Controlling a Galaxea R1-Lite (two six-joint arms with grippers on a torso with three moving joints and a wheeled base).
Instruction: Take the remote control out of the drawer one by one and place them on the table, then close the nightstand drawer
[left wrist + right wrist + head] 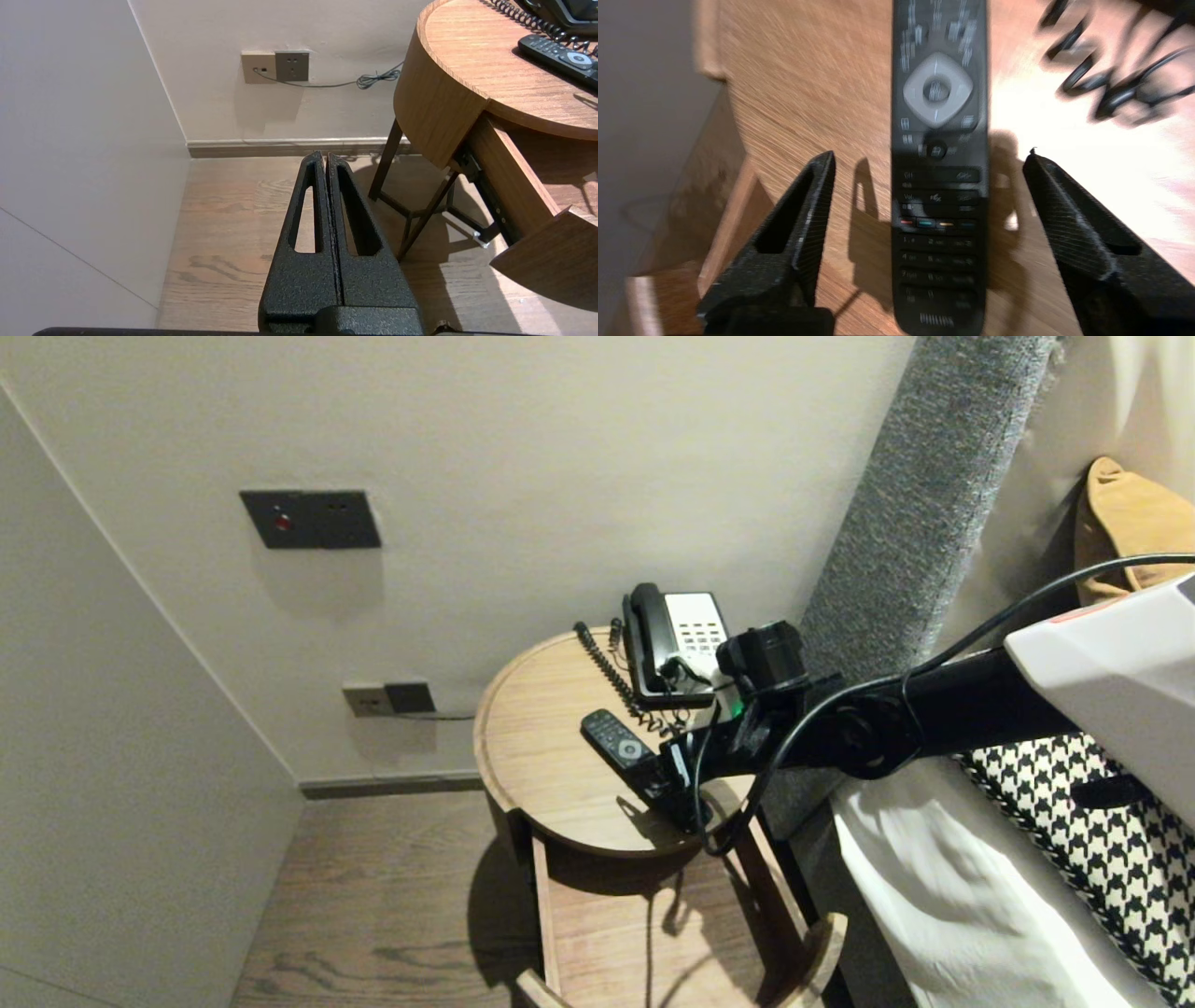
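A black remote control point(616, 740) lies flat on the round wooden bedside table point(532, 747), near its front edge. My right gripper point(930, 158) stands open just above the remote's point(939, 186) near end, one finger on each side, neither touching it. In the head view the right gripper point(665, 782) covers that end of the remote. My left gripper point(325, 156) is shut on nothing and hangs low over the wooden floor, left of the table point(462, 60); the remote point(558, 58) shows on the table there too.
A black and white desk phone point(674, 639) with a coiled cord point(611, 674) sits behind the remote. The table's drawer point(644, 924) is pulled out below the top. A bed point(980, 896) and grey headboard point(915, 513) stand on the right, wall sockets point(387, 698) on the left.
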